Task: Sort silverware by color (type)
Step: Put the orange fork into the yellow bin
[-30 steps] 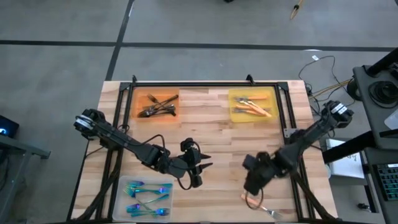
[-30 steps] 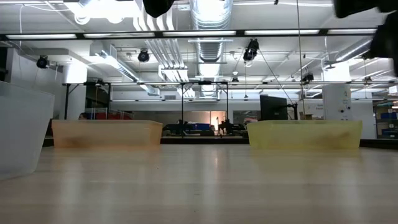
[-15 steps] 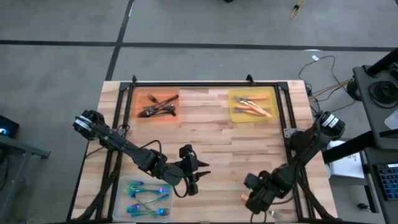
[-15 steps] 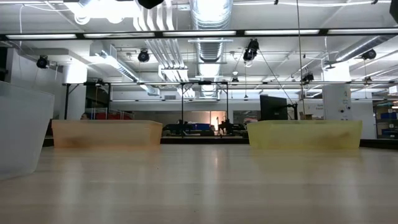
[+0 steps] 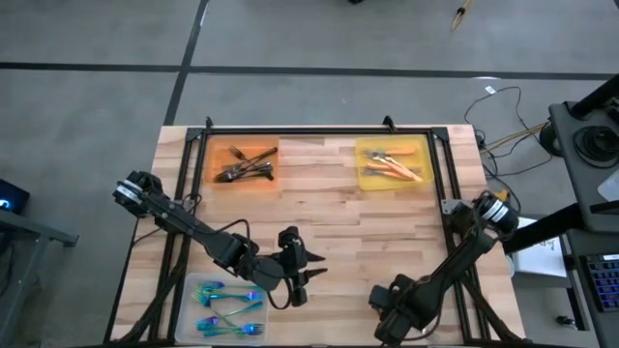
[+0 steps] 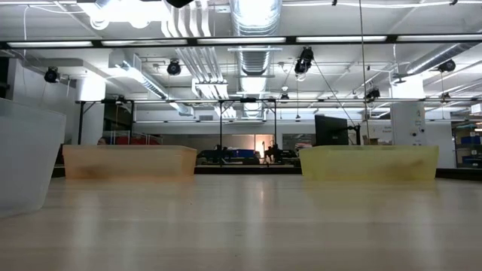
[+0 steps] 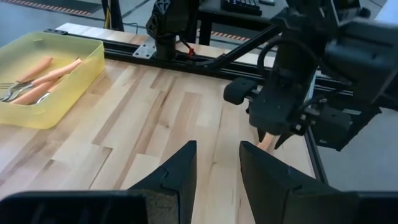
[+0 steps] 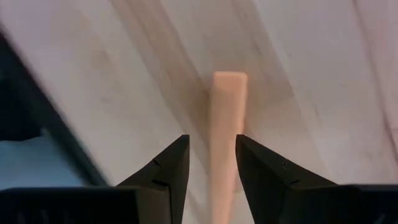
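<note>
An orange-handled utensil lies flat on the wood at the table's near right. The right wrist view shows its handle (image 8: pixel 225 124) and the left wrist view a piece of it (image 7: pixel 267 142); in the high view my right arm hides it. My right gripper (image 5: pixel 392 314) points down over it, open, one finger on each side of the handle. My left gripper (image 5: pixel 298 275) hovers open and empty at the near middle of the table. Dark grey utensils (image 5: pixel 244 164) lie in the orange tray, orange-handled ones (image 5: pixel 392 166) in the yellow tray, and blue-teal ones (image 5: pixel 230 307) in the clear tray. My right gripper comes from above with its fingers (image 8: pixel 166 168) across the orange handle near its free end (image 8: pixel 229 81). The handle fills most of the gap between them. I cannot tell whether either finger touches it. The utensil lies flat on the table.
The orange tray (image 5: pixel 215 147) stands at the far left, the yellow tray (image 5: pixel 423 145) at the far right and the clear tray (image 5: pixel 191 290) at the near left. A black rail frame (image 5: pixel 319 131) runs around the table. Bare wood lies in the table's middle.
My right gripper has swung toward the table's near edge and come down, tipping more steeply downward, until it stands over the orange-handled utensil, which now is hidden in the high view. The utensil has not moved. My left gripper has drifted slightly toward the near edge.
</note>
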You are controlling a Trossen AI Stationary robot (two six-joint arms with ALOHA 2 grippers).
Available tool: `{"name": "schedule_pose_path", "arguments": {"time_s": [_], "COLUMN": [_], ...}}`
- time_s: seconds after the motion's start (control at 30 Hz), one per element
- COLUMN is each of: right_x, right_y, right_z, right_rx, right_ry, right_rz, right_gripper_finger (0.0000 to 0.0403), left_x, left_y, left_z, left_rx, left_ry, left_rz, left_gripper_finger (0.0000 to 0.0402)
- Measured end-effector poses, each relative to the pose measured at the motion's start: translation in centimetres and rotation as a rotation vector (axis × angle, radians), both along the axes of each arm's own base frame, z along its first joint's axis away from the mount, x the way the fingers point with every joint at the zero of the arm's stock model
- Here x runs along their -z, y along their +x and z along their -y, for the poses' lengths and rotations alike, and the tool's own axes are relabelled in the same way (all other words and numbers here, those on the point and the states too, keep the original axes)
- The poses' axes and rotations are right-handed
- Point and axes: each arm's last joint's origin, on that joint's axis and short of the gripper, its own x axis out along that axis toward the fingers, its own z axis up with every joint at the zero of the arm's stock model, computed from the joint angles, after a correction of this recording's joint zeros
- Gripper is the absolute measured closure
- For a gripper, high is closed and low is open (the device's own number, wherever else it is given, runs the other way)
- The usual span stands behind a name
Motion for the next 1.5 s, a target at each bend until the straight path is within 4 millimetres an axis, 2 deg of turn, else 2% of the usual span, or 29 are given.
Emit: {"name": "schedule_pose_path", "arguments": {"time_s": [0.37, 0.57, 0.73, 1.07, 1.17, 1.4, 1.5], "right_x": [1.4, 1.7, 1.8, 3.5, 3.3, 1.6, 0.3], "right_y": [0.7, 0.5, 0.9, 1.5, 1.5, 1.4, 1.4], "right_z": [-0.7, 0.1, 0.7, 1.0, 1.1, 1.6, 1.8], "right_rx": [-0.019, -0.005, 0.016, -0.014, -0.030, -0.038, -0.044], "right_ry": [-0.053, -0.125, -0.133, -0.120, -0.114, -0.085, -0.081], "right_rz": [-0.044, -0.074, -0.085, -0.167, -0.166, -0.140, -0.097], "right_gripper_finger": [0.0282, 0.0283, 0.0300, 0.0318, 0.0337, 0.0337, 0.0337], "left_x": [0.1, 0.1, 0.1, 0.3, 0.3, 0.3, 0.3], "left_y": [-0.3, -0.3, -0.3, -0.4, -0.4, -0.4, -0.4], "left_z": [0.5, 0.5, 0.5, 0.5, 0.5, 0.5, 0.5], "left_rx": [0.015, 0.018, 0.020, 0.020, 0.020, 0.020, 0.023], "left_ry": [0.006, 0.010, 0.013, 0.027, 0.027, 0.028, 0.037], "left_rz": [-0.009, -0.009, -0.010, -0.028, -0.029, -0.029, -0.030], "left_gripper_finger": [0.0299, 0.0299, 0.0299, 0.0299, 0.0299, 0.0299, 0.0299]}}
